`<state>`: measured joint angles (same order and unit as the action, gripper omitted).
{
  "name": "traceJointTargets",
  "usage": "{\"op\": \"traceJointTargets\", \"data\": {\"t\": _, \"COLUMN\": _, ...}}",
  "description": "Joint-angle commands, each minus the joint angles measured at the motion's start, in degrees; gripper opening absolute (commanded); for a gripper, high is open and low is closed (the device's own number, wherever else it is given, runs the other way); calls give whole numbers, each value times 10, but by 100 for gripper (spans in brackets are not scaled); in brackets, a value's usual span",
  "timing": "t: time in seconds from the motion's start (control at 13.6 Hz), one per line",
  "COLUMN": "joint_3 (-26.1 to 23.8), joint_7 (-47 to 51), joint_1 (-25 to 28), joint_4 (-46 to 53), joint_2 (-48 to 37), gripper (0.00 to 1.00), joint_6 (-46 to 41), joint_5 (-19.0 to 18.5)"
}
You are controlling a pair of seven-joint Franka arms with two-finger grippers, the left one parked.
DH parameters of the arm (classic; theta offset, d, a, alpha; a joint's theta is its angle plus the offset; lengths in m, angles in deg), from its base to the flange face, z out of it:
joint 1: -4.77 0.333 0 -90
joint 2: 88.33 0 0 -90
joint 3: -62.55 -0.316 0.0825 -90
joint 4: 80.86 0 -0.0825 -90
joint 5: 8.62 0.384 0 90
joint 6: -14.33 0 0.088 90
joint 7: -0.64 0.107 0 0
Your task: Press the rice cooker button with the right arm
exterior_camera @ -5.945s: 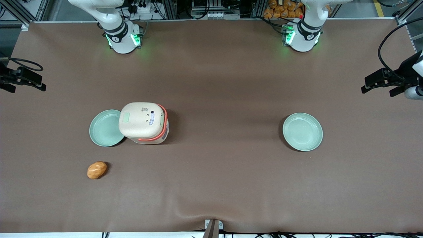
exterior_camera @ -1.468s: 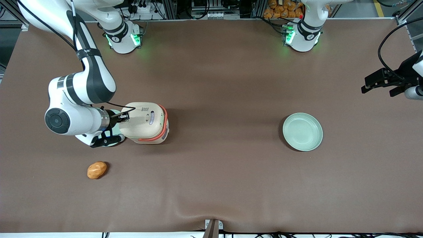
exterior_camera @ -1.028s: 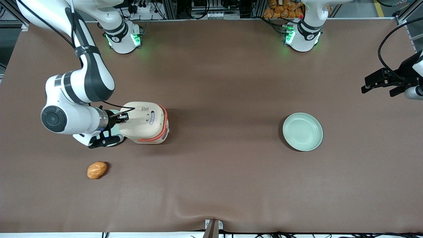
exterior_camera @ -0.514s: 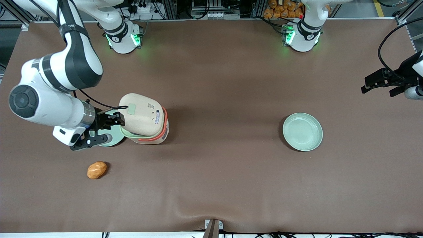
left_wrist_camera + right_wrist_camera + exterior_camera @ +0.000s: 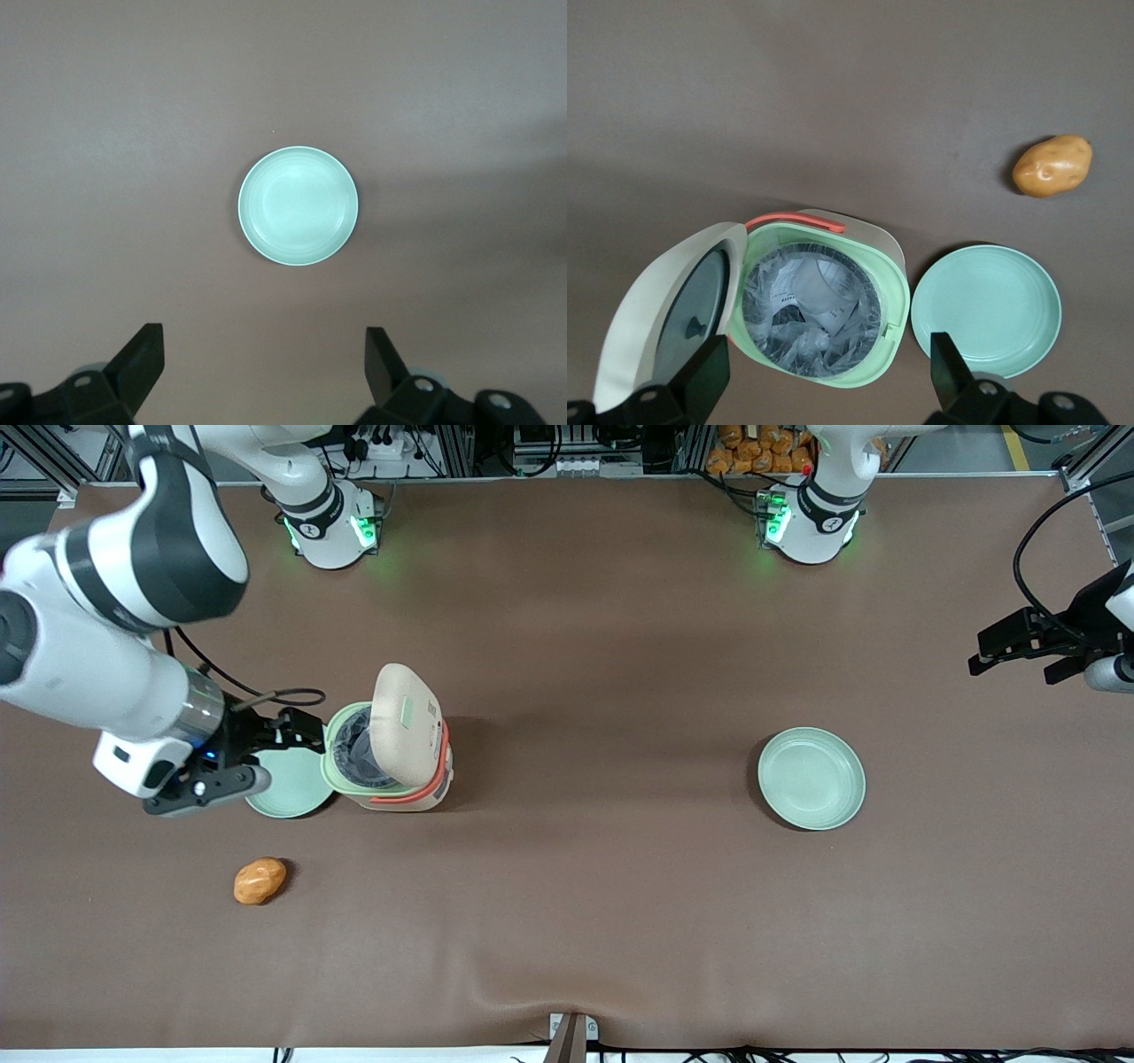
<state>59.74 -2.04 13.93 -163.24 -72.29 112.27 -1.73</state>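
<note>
Front view is showing your gripper (image 5: pixel 297 731) hanging at centre-left of the frame, fingers spread apart and holding nothing, just beside the rice cooker (image 5: pixel 390 757). Its lid (image 5: pixel 403 726) is standing open, with the button (image 5: pixel 405 710) on the upturned lid, so the press looks done. You are best lifting the right arm (image 5: pixel 106 611) straight clear, avoiding the plate (image 5: pixel 283 788) underneath; the potato (image 5: pixel 260 880) is lying nearer the camera on the tabletop (image 5: pixel 602 886).

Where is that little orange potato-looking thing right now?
The potato lies alone on the brown table toward the working arm's end, nearer the front camera than the green plate and open rice cooker; the hand hangs above that plate.
</note>
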Motion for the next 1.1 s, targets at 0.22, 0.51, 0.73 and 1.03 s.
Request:
{"op": "traceJointTargets", "data": {"t": 0.22, "joint_3": 5, "joint_7": 4, "joint_1": -25, "joint_4": 8, "joint_2": -86, "gripper": 100, "joint_6": -59, "joint_5": -5}}
{"op": "traceJointTargets", "data": {"t": 0.51, "joint_3": 61, "joint_7": 4, "joint_1": -49, "joint_4": 35, "joint_2": -134, "gripper": 100, "joint_6": -208, "joint_5": -29}}
{"op": "traceJointTargets", "data": {"t": 0.73, "joint_3": 81, "joint_7": 2, "joint_1": -50, "joint_4": 35, "joint_2": -138, "gripper": 100, "joint_6": -218, "joint_5": -46}}
{"op": "traceJointTargets", "data": {"t": 1.03, "joint_3": 83, "joint_7": -1, "joint_1": -50, "joint_4": 35, "joint_2": -144, "gripper": 100, "joint_6": -225, "joint_5": -69}}
